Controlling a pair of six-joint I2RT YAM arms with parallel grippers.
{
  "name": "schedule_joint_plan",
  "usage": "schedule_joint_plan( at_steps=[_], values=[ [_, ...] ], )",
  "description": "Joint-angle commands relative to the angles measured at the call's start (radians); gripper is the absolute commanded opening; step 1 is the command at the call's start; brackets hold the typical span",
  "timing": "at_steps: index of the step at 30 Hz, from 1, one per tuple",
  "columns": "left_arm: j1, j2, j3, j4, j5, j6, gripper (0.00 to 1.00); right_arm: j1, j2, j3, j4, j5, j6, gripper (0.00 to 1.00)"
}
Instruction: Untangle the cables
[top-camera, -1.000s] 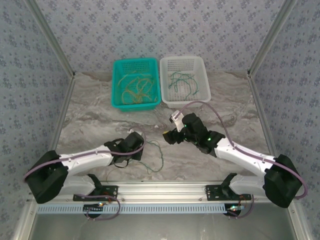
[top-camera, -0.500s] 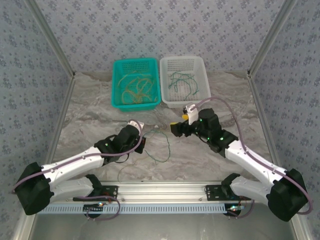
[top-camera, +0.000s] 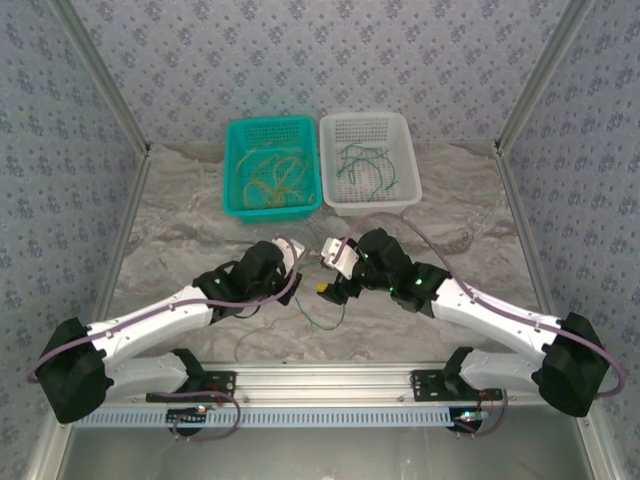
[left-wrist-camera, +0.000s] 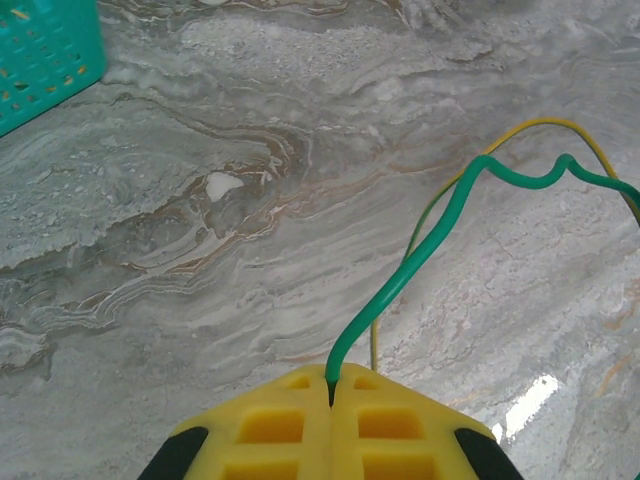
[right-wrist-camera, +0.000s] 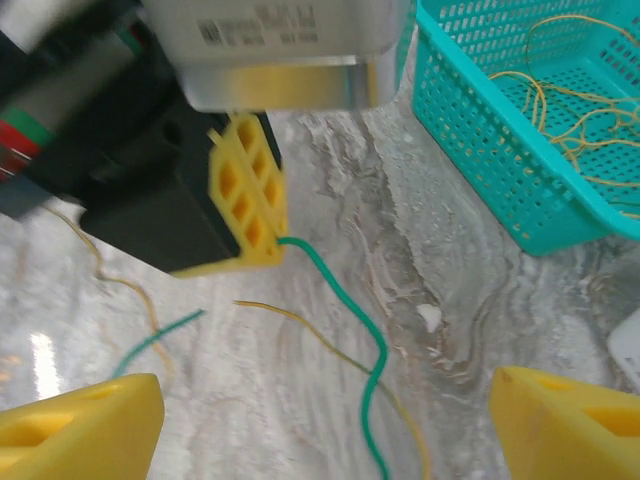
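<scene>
A: L gripper (left-wrist-camera: 330, 388)?
B: Clamped on green cable (left-wrist-camera: 420, 255), mid-bench. Yellow cable (left-wrist-camera: 545, 125) lies just beside it.
A: R gripper (right-wrist-camera: 325, 425)?
B: Fingers spread wide, nothing in them, over same cables.
A: Rest?
B: Far edge: other cables (top-camera: 268, 180) in teal basket (top-camera: 232, 170) and white basket (top-camera: 412, 165).

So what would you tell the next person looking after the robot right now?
Left tool: shut on the end of a green cable, low over the table.
Right tool: open, holding nothing, facing the left tool above that cable.
A thin yellow cable crosses the green one on the table.
Done: yellowish cables lie in the teal basket, and green cables lie in the white basket.
Left: probably pull this last pair apart and put each one in its basket.
</scene>
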Motion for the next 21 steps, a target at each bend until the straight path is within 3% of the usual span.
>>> schedule_joint_plan(
  at_steps=[1, 5, 7, 11, 17, 21],
  values=[
    [0.0, -0.002, 0.028, 0.003, 0.037, 0.05, 0.0, -0.02, 0.027, -0.026, 0.077, 0.01, -0.172, 0.86],
    [-0.001, -0.003, 0.03, 0.009, 0.051, 0.052, 0.0, -0.021, 0.095, 0.037, 0.045, -0.007, -0.238, 0.83],
    [-0.004, -0.001, 0.035, 0.006, 0.055, 0.056, 0.0, -0.004, 0.146, 0.101, -0.017, 0.005, -0.26, 0.71],
    [-0.01, -0.007, 0.033, 0.017, 0.052, 0.057, 0.0, 0.002, 0.199, 0.122, 0.027, -0.006, -0.276, 0.6],
    [-0.013, -0.031, 0.022, 0.025, 0.024, 0.048, 0.0, 0.011, 0.231, 0.152, 0.055, 0.039, -0.265, 0.02],
    [-0.012, -0.068, 0.001, 0.044, -0.031, 0.041, 0.0, -0.003, 0.217, 0.153, 0.049, 0.025, -0.227, 0.0]
  ],
)
